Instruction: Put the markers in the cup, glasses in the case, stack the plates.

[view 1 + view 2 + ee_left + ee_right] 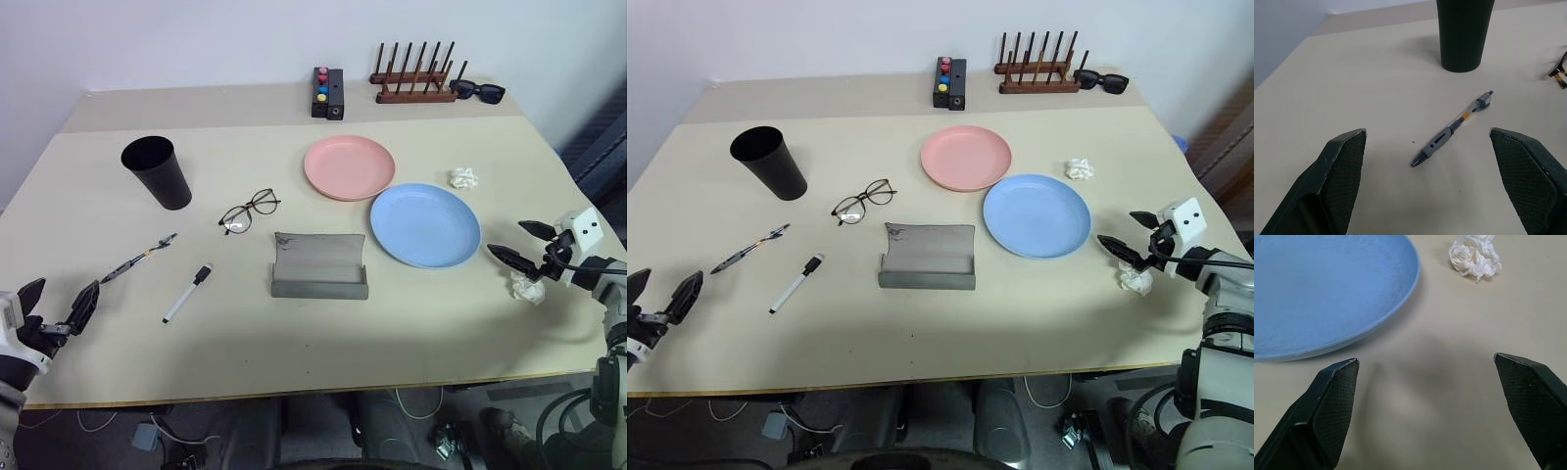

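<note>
While nothing has yet been put where it belongs, the scene reads as follows:

Progress: judged from how things lie, none of the three jobs is done; all are left.

Markers: the dark blue-black pen [141,258] and the white marker with a black cap [187,292] lie flat on the worktop [294,343], near each other on the robot's left, both outside the cup.

Cup: the black tumbler [158,171] stands upright beyond the pens, apart from them; what is inside cannot be seen.

Glasses: the wire-frame eyeglasses [249,211] lie on the worktop between the cup and the pink plate, near the case but not in it.

Case: the grey felt case [319,265] sits open at the middle of the worktop, its lid up, nothing in it.

Plates: the salmon pink plate [349,166] and the light blue plate [425,224] lie side by side, rims just beside each other, not stacked.

Left gripper [57,305]: fingers wide apart and empty, near the front edge, facing the dark pen.

Right gripper [524,242]: fingers wide apart and empty, just beside the blue plate's right rim.

Other things: two crumpled tissues [463,177], chunky sunglasses [478,92], a wooden rack [415,76] and a small black box with coloured buttons [327,93] take no part.
</note>
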`<state>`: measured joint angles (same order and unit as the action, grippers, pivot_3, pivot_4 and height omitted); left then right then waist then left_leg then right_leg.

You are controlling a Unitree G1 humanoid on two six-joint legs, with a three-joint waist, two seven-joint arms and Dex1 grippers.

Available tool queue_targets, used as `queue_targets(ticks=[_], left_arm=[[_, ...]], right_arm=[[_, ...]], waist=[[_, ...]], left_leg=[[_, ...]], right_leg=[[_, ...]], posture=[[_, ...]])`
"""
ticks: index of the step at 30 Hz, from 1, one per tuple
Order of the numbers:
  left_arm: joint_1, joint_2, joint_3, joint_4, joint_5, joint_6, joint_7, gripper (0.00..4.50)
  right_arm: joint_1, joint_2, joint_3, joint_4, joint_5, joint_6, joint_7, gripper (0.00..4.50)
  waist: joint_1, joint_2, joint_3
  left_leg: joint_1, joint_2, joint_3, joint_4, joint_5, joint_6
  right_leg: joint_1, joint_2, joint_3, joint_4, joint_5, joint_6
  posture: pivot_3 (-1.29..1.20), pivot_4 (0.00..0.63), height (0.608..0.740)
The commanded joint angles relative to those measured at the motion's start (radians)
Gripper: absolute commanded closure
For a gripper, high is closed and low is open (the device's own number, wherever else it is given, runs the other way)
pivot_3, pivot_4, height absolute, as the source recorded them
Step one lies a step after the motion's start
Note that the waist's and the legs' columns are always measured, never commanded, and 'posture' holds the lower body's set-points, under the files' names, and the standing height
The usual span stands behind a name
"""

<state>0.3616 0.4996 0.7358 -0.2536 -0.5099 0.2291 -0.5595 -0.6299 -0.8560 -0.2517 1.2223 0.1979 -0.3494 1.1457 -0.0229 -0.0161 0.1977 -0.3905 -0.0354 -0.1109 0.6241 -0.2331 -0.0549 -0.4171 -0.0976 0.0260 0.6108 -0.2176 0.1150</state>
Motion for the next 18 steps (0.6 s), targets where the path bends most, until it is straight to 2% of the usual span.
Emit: queue_targets(ticks=[1, 4, 6, 18], left_arm=[[0.002, 0.016, 0.013, -0.005, -0.001, -0.009, 0.003, 0.39], [-0.003, 0.021, 0.013, -0.002, -0.001, -0.009, 0.004, 0.39], [-0.008, 0.025, 0.014, 0.003, -0.002, -0.010, 0.003, 0.39], [-0.006, 0.032, 0.012, -0.007, -0.003, 0.000, 0.010, 0.39]], right_arm=[[-0.008, 0.009, -0.008, -0.173, 0.034, 0.056, 0.011, 0.00], [0.064, 0.041, 0.003, -0.501, 0.076, 0.231, -0.038, 0.00], [0.100, 0.043, -0.009, -0.554, 0.081, 0.270, -0.056, 0.00], [0.039, 0.015, -0.025, -0.103, 0.036, 0.022, -0.008, 0.00]], waist=[[-0.004, 0.000, 0.000], [-0.014, 0.001, 0.000], [-0.013, 0.000, 0.000], [-0.008, -0.001, -0.001]], left_leg=[[0.000, 0.000, 0.000, 0.000, 0.000, 0.000], [0.000, 0.000, 0.000, 0.000, 0.000, 0.000], [0.000, 0.000, -0.001, 0.001, 0.000, 0.000], [0.001, 0.000, -0.001, 0.004, 0.000, 0.000]], right_leg=[[0.000, 0.000, 0.000, 0.000, 0.000, 0.000], [0.000, 0.000, 0.000, 0.002, 0.000, 0.000], [0.000, 0.000, 0.000, 0.003, 0.000, 0.000], [0.003, 0.000, 0.000, 0.001, 0.000, 0.000]], posture=[[0.00, 0.150, 0.739], [0.00, 0.150, 0.739], [0.00, 0.150, 0.739], [0.00, 0.150, 0.739]])
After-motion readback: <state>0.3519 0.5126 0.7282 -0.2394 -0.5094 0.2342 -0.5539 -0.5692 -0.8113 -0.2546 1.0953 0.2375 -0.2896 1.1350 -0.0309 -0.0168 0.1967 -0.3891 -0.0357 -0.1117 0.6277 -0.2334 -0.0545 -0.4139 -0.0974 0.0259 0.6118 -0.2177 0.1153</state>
